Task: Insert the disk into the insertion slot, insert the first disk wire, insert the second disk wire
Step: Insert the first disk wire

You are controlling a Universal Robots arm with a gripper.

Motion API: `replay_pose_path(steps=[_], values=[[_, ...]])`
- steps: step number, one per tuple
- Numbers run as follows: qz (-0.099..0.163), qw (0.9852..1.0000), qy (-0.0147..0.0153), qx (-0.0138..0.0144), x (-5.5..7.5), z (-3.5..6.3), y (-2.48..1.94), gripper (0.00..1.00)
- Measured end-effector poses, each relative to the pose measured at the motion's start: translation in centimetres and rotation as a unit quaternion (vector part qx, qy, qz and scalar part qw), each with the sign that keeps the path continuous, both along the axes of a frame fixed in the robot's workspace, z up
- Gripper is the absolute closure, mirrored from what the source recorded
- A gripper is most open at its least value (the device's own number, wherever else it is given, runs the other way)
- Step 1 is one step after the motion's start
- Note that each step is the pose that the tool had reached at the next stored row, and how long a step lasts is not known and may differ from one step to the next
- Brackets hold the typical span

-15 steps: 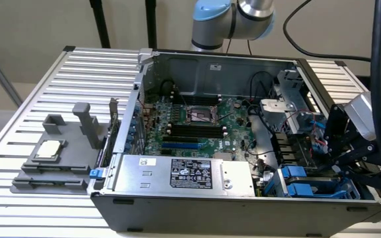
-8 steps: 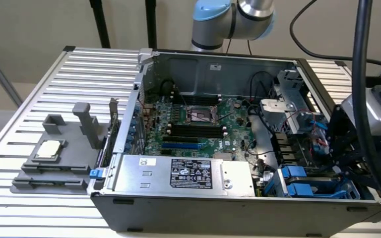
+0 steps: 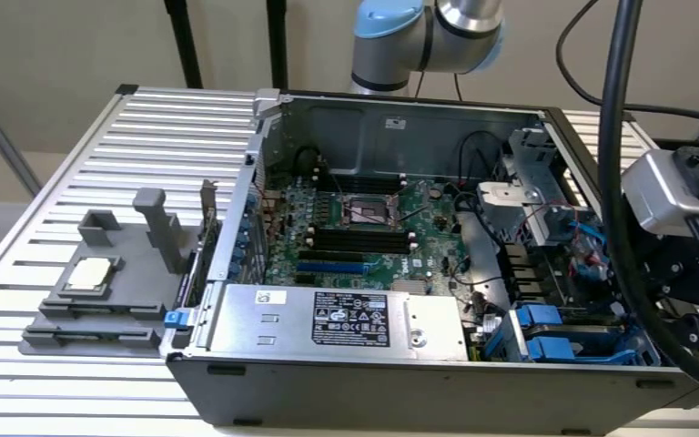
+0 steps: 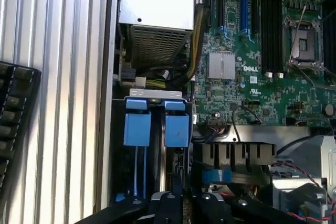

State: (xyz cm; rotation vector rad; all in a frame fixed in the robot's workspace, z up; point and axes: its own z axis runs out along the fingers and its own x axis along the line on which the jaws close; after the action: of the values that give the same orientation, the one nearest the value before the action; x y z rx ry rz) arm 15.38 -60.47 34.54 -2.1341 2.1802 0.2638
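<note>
Silver arm [image 3: 469,27] w/ lt-blue joint cap [image 3: 389,20]; black tool [image 4: 181,205].

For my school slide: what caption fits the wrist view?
Looking down at the blue-tabbed insertion slot, next to the power supply and green motherboard.

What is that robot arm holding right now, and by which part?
It cannot be told. The gripper sits close to the insertion slot with its blue tabs.

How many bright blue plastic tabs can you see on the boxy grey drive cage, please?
2: one tab nearest the case's side wall, the other beside it, toward the green motherboard; more may be hidden.
</note>
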Motion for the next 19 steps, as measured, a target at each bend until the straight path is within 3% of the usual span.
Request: replay_pose_path(steps=[4, 6, 8, 15, 17, 19], values=[[-0.025, 0.9997, 0.0007, -0.0004, 0.0, -0.15, 0.0, 0.84], [-0.029, 0.9996, 0.0011, -0.0023, 0.0, -0.24, 0.03, 0.84], [-0.029, 0.9996, 0.0012, -0.0067, -0.1, -0.3, 0.14, 0.84], [-0.029, 0.9992, 0.0036, -0.0264, -0.2, -0.29, 0.98, 0.84], [-0.029, 0.9991, 0.0044, -0.0304, -0.2, -0.3, 1.19, 0.84], [-0.03, 0.999, 0.0045, -0.0325, -0.2, -0.3, 1.28, 0.84]])
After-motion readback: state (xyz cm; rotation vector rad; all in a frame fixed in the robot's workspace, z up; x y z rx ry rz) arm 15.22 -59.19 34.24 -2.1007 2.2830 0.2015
